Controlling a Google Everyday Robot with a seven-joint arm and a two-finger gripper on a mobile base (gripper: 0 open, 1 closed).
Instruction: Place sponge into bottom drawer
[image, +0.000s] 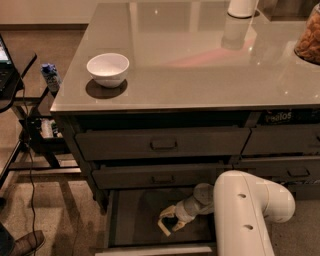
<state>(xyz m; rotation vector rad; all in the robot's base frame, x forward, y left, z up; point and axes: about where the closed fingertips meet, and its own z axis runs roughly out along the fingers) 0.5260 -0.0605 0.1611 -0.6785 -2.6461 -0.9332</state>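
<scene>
The bottom drawer (131, 220) of the left column is pulled open and shows a flat dark inside with a pale front edge (155, 249). My white arm (245, 210) reaches down into it from the right. My gripper (170, 223) hangs low over the drawer floor, near its middle. A small yellowish piece (163, 228) shows at the gripper's tip. I cannot tell whether it is the sponge or part of the gripper. A dark green scouring top shows between the gripper's fingers.
The two drawers above, upper (162, 144) and middle (162, 177), are closed. A white bowl (107, 69) stands on the grey countertop (200, 65). A white cylinder (242, 7) and a snack jar (309, 40) sit at the back right. A side stand with cables (35, 130) is at the left.
</scene>
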